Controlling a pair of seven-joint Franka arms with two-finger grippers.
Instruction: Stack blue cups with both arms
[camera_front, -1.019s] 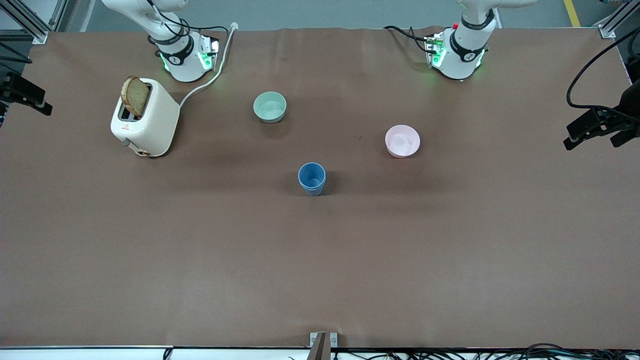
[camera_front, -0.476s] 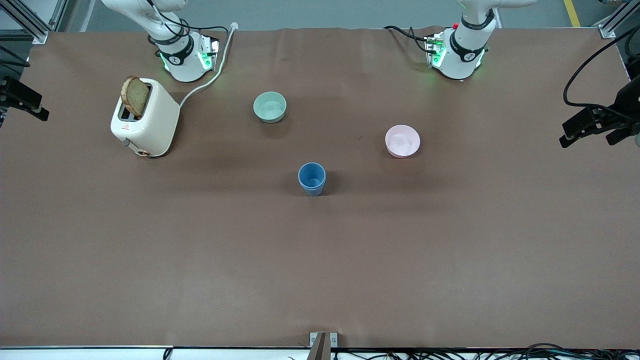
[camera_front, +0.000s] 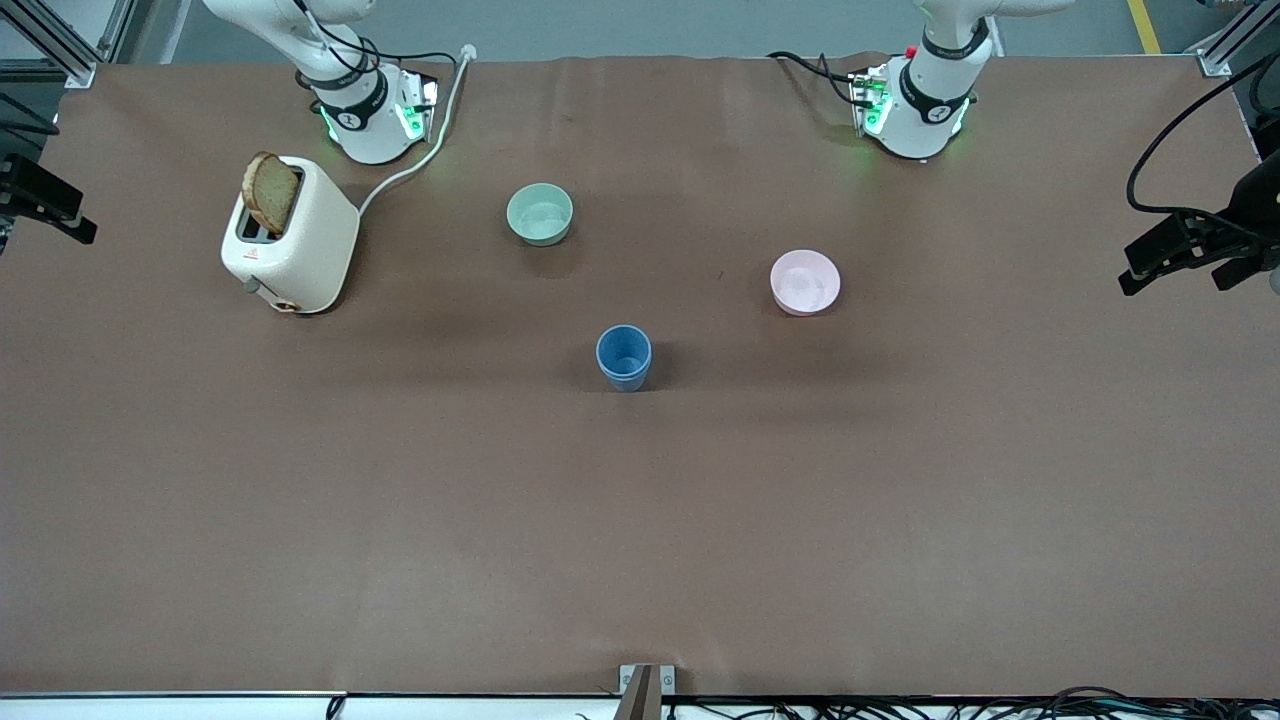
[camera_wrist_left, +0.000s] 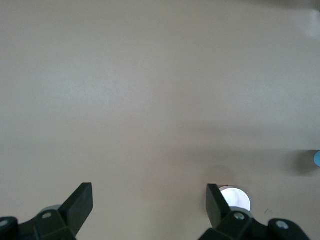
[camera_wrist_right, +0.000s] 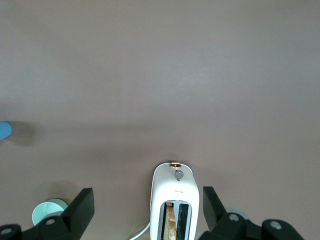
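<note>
One blue cup (camera_front: 624, 357) stands upright mid-table. A line runs round its wall below the rim; I cannot tell whether it is two nested cups. No other blue cup shows. It appears at the edge of the left wrist view (camera_wrist_left: 317, 158) and of the right wrist view (camera_wrist_right: 4, 130). My left gripper (camera_wrist_left: 148, 202) is open and empty, high over the left arm's end of the table. My right gripper (camera_wrist_right: 147, 207) is open and empty, high over the right arm's end, above the toaster (camera_wrist_right: 175, 200).
A white toaster (camera_front: 290, 235) with a bread slice stands near the right arm's base, its cord running to the table edge. A mint-green bowl (camera_front: 540, 213) and a pink bowl (camera_front: 805, 282) sit farther from the front camera than the cup.
Both hands shifted slightly at the table ends, the right one drawing farther out of the front view. The cup and bowls have not moved.
</note>
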